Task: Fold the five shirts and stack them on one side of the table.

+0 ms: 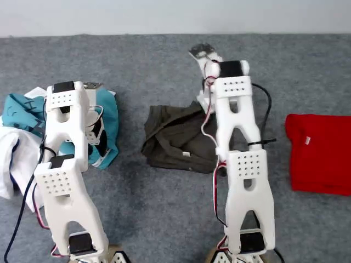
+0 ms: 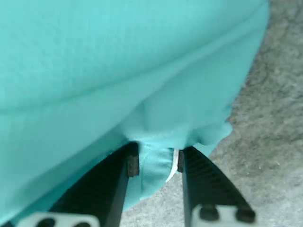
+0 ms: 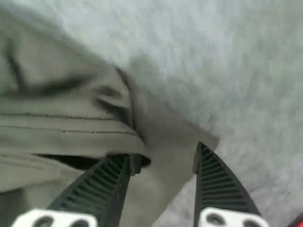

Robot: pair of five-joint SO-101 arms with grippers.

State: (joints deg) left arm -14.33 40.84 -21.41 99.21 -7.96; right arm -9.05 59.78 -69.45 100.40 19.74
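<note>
The left gripper (image 2: 155, 163) is part open around a fold of the teal shirt (image 2: 118, 71). Its two dark fingers (image 2: 116, 182) stand on both sides of the fold, and the cloth lies loose between the pads. A small white tag (image 2: 171, 174) shows just beside one pad. Around the fold the teal cloth rises in soft wrinkles, and beside its edge the gray table (image 2: 279, 142) is visible.

The right gripper (image 3: 163, 165) is spread, with a wide gap between its fingers. In this gap lies the edge of the olive shirt (image 3: 71, 123). One finger is above the folds of the shirt and the other is at its corner, near the bare gray surface. I cannot tell if the fingers touch the cloth.

In the high view, the teal shirt lies crumpled on the left side of the table, partly under the left arm. A white shirt (image 1: 11, 159) lies crumpled against it, at the left edge. The olive shirt is in the middle of the table, also crumpled, and the right arm covers one part of it. The red shirt (image 1: 318, 153) lies folded flat on the right side, well apart from the olive one.
</note>
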